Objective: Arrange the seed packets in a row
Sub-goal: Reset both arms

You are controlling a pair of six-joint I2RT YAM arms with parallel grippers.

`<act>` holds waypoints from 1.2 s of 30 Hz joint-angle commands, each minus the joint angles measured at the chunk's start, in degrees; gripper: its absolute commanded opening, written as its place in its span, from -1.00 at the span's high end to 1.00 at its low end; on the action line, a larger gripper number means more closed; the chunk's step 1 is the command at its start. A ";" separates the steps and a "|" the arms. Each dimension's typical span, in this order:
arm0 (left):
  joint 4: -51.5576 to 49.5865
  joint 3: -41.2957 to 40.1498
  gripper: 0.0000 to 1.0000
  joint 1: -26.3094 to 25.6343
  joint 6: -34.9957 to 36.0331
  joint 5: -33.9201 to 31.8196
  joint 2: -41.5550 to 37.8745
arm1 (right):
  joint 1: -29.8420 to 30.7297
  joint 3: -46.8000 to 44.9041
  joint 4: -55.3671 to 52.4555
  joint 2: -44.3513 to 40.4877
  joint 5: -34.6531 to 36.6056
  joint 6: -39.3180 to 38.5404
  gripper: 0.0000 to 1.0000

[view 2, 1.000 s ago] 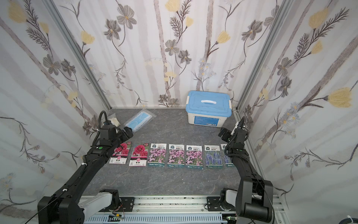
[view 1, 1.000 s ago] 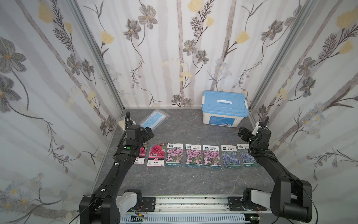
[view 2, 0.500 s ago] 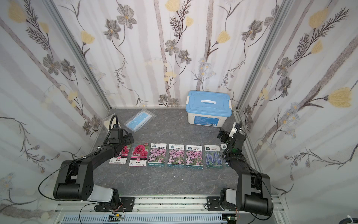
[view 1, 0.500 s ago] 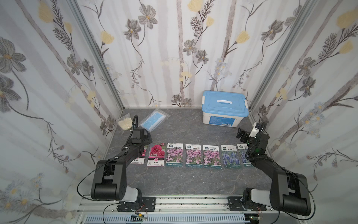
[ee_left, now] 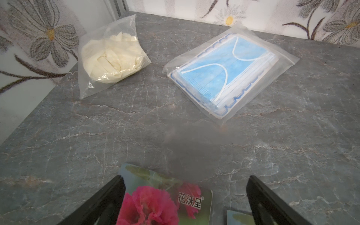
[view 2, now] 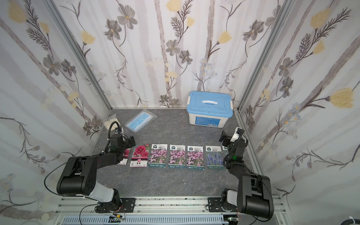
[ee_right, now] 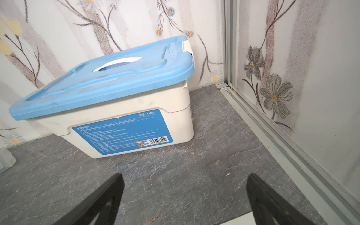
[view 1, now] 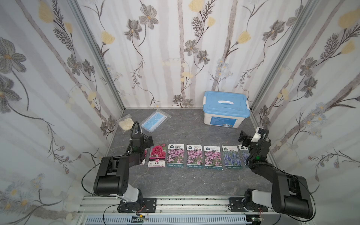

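flat flower-photo seed packets lie side by side in one row across the near grey marbled tabletop, looks done imo. left gripper & right gripper both spread wide, empty.

glossy seed packets; matt stone-look tabletop

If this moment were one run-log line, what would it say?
seed packets: lying face up in one row | left end effector: open, empty | right end effector: open, empty | status: row looks complete
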 commanded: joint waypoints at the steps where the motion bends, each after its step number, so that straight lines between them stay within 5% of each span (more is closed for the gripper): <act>1: 16.59 -4.32 -1.00 0.05 0.92 -1.72 1.13 | 0.24 -2.82 9.26 -1.39 -0.10 -1.74 -0.99; 3: 24.57 -7.68 -1.00 -0.63 1.52 -3.68 2.93 | 0.59 -3.91 10.80 -1.86 0.30 -2.07 -0.99; 10: 19.12 -5.07 -1.00 -0.65 1.91 -1.96 2.71 | 3.13 -7.94 24.94 4.20 0.10 -5.57 -0.99; 12: 18.82 -5.01 -1.00 -0.65 2.10 -1.21 2.60 | 5.42 -3.72 14.32 3.07 1.16 -8.26 -0.99; 19: 17.82 -4.33 -1.00 -0.36 4.22 5.07 2.78 | 6.07 -4.37 16.86 3.75 2.69 -8.05 -0.99; 36: 18.47 -4.70 -1.00 -0.56 4.41 5.02 2.76 | 6.16 -4.57 16.51 3.32 2.72 -8.11 -0.99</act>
